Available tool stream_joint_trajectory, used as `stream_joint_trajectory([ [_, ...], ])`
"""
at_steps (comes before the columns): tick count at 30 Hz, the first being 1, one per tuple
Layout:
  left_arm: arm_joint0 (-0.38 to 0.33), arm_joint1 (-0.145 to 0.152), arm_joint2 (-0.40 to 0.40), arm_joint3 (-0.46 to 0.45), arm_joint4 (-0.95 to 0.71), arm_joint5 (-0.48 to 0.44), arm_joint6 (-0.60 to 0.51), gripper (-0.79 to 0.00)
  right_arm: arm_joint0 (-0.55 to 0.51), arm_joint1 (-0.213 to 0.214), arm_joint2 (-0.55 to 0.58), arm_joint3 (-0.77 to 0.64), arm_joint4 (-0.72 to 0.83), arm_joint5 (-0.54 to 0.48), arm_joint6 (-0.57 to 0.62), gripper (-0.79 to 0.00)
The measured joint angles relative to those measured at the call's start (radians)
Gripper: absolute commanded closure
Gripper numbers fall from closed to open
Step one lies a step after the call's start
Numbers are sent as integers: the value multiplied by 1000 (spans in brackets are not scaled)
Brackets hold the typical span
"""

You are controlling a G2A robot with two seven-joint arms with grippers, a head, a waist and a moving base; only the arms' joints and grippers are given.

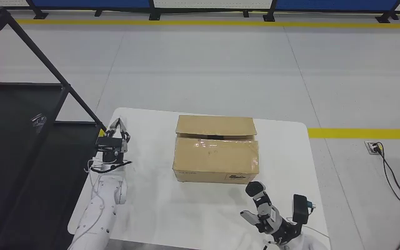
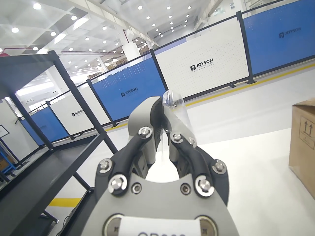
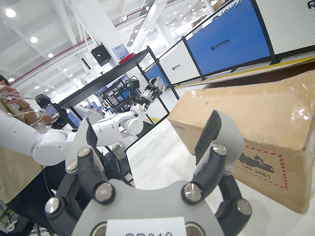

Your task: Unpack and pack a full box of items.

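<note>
Table (image 1: 156,206): white and flat. It carries the box, and both arms reach over it.
Box (image 1: 215,159): brown cardboard, standing flat at the table's centre with its long side running left to right.
Box top: the near flap lies flat under glossy clear film. The far flap (image 1: 215,125) is lifted a little, and a dark gap shows along the seam between the two.
Box near face: carries a printed label (image 3: 260,170) with a red dashed border, right of the face's middle.
Left gripper (image 2: 163,106): by the table's far-left corner, held above the surface and pointing toward the far side, well apart from the box. Its fingers are pinched narrow on a clear strip.
Clear strip (image 2: 178,114): crumpled and transparent. It is caught between the left gripper's pads and sticks out past the fingertips.
Right gripper (image 3: 151,119): over the near-right part of the table, just near of the box's near-right corner and not touching it. Its fingers are spread wide with nothing between them.
Rack (image 1: 62,94): black metal frame standing on the floor just left of the table.
Floor: pale grey, with a yellow line (image 1: 350,132) to the right of the table.
Barrier panels (image 2: 201,67): blue and white, in black frames, along the far side of the room.
</note>
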Motion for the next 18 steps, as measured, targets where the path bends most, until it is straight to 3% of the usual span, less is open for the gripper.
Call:
stream_joint_trajectory([
  [5, 32, 6, -29, -63, -64, -112, -17, 0, 13, -3, -15, -31, -9, 19, 3, -785],
  [10, 62, 13, -55, -108, -79, -160, -30, 0, 27, -6, -32, -50, -34, 63, 6, -785],
  [11, 65, 14, -57, -114, -79, -161, -32, -151, 31, -8, -38, -48, -34, 71, 7, -785],
  [12, 68, 14, -59, -118, -79, -161, -34, -733, 35, -8, -43, -45, -30, 76, 9, -785],
  [13, 73, 14, -61, -120, -79, -163, -39, -785, 37, -9, -46, -42, -27, 79, 10, -785],
  [18, 95, 19, -73, -111, -63, -167, -77, -785, 37, -9, -46, -42, -26, 78, 10, -785],
])
